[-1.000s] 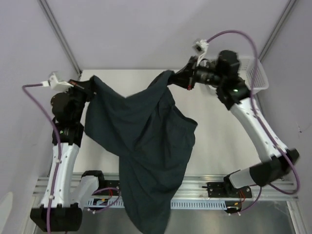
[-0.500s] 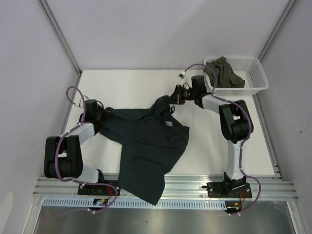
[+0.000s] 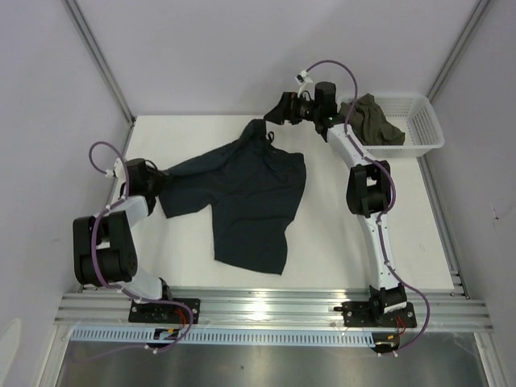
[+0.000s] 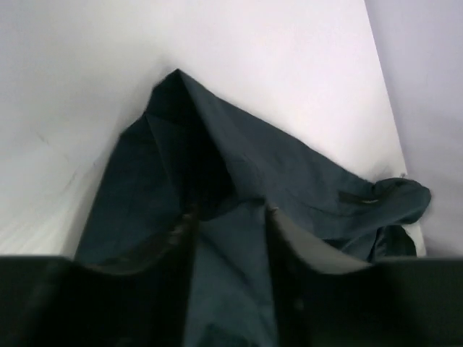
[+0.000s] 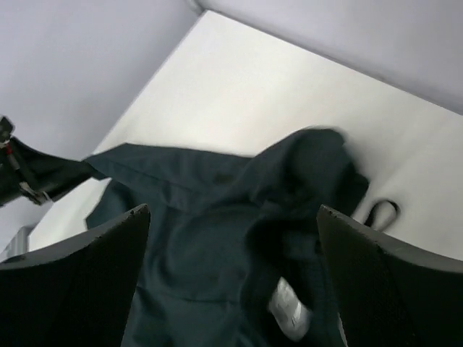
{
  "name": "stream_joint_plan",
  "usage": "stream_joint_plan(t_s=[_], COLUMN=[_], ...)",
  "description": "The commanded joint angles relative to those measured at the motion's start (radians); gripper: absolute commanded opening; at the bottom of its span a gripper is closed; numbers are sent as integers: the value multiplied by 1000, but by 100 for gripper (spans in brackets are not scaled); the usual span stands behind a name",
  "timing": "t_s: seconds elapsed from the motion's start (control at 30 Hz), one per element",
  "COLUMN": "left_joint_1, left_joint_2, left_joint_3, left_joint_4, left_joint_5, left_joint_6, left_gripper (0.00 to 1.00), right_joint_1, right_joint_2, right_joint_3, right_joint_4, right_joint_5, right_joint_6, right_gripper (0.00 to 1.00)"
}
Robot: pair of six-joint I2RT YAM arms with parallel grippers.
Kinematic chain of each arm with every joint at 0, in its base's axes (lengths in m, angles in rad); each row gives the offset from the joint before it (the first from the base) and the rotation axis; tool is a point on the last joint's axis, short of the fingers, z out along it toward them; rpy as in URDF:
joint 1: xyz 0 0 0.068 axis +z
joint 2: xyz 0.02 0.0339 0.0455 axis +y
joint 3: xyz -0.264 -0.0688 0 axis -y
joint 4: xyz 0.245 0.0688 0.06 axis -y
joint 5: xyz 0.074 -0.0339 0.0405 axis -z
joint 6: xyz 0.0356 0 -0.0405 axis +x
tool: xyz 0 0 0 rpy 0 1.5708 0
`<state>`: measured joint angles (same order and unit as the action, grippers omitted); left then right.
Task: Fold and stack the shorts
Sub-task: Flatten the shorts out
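Jaws of the right gripper (image 3: 272, 115) stand wide apart, released, just above a bunched corner of the shorts (image 3: 242, 193). Left gripper (image 4: 228, 217) jaws sit narrow with soft, dark teal cloth between them; whether they pinch it, cannot tell. Shorts lie spread and wrinkled on the smooth white desk (image 3: 339, 234).

The shorts (image 3: 242, 193) lie spread on the table (image 3: 347, 242). At their left corner sits the left gripper (image 3: 155, 184), with cloth between its fingers (image 4: 177, 242). Just behind their far tip hangs the right gripper (image 3: 271, 114). To the shorts' right and behind them stands the basket (image 3: 426, 127), a garment (image 3: 372, 118) inside.
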<state>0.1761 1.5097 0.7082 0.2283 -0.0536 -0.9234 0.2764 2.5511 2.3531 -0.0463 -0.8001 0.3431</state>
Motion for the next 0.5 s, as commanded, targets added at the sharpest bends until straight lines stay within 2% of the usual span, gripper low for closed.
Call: stream_joint_plan(t_s=[0.0, 0.03, 0.07, 0.1, 0.27, 0.33, 0.43, 0.47], left_joint_1=[49, 52, 53, 54, 37, 16, -67, -131], left_joint_2=[55, 49, 38, 3, -110, -161, -203, -210], left_joint_3=[92, 96, 99, 114, 166, 197, 256, 266], left_joint_4=[22, 28, 20, 10, -119, -156, -271, -315], left_joint_5=[27, 32, 15, 6, -38, -57, -100, -115], left_joint_6=[-38, -38, -38, -31, 27, 63, 147, 191], left_gripper=[52, 63, 85, 98, 99, 99, 99, 99], right_joint_1=[-29, -32, -32, -36, -51, -60, -78, -82], right_joint_2=[28, -12, -41, -73, -236, -250, -278, -293], right_joint_3=[52, 34, -35, -76, -314, -353, -441, -478], right_joint_4=[-92, -90, -83, -72, -102, -138, -150, -136], right_joint_5=[117, 124, 131, 143, 206, 222, 237, 245], right_joint_6=[-24, -42, -53, -64, -153, -153, -107, -77], right_gripper=[99, 99, 100, 99, 99, 98, 91, 90])
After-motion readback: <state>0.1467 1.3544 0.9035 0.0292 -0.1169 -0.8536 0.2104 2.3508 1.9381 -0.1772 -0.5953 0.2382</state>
